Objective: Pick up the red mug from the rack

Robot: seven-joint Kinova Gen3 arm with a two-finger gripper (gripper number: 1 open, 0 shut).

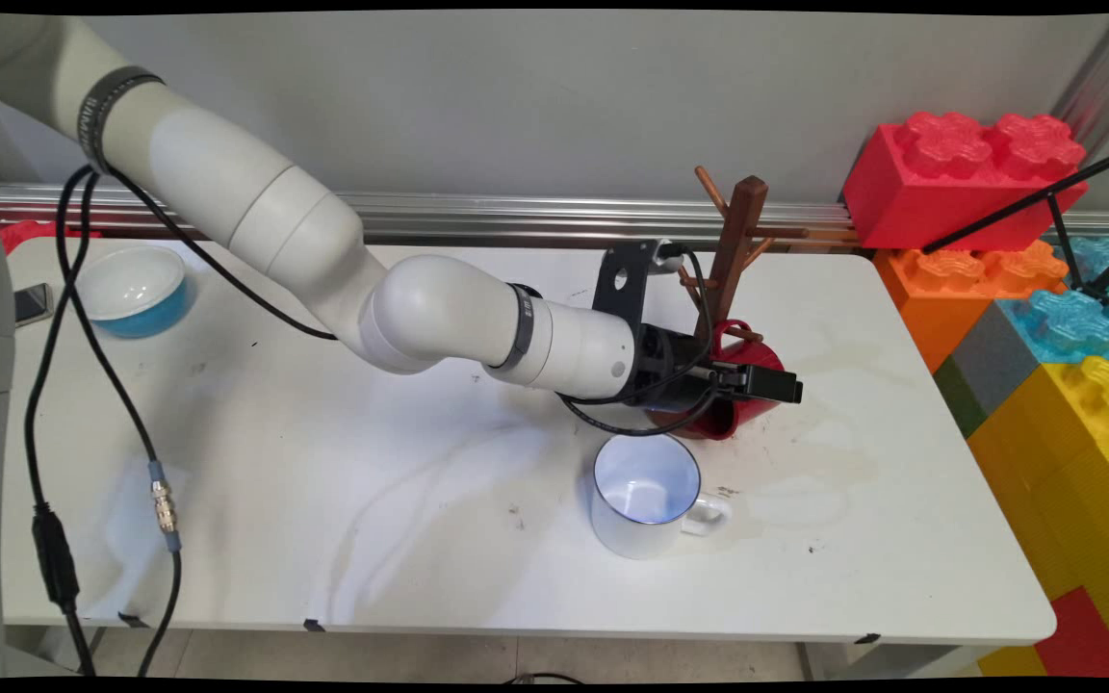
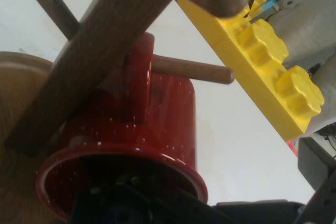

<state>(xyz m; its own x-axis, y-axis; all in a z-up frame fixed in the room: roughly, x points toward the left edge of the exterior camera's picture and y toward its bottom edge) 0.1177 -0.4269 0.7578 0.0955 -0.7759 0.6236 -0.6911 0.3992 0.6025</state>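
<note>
A red mug (image 1: 742, 416) lies tipped on its side against the wooden mug tree (image 1: 737, 241) at the back right of the table. Its handle (image 2: 137, 77) is looped around a lower peg (image 2: 194, 70) beside the trunk (image 2: 100, 45). My gripper (image 1: 776, 385) reaches in from the left and is open at the mug's rim wall. One finger is inside the mouth and the other outside, as the hand view's bottom edge shows. A white mug (image 1: 646, 496) with a dark rim stands upright just in front, handle to the right.
A blue bowl (image 1: 136, 289) with a white inside and a phone (image 1: 32, 303) sit at the far left. Giant toy bricks (image 1: 1045, 318) are stacked past the table's right edge. Black cables (image 1: 102, 404) hang over the left side.
</note>
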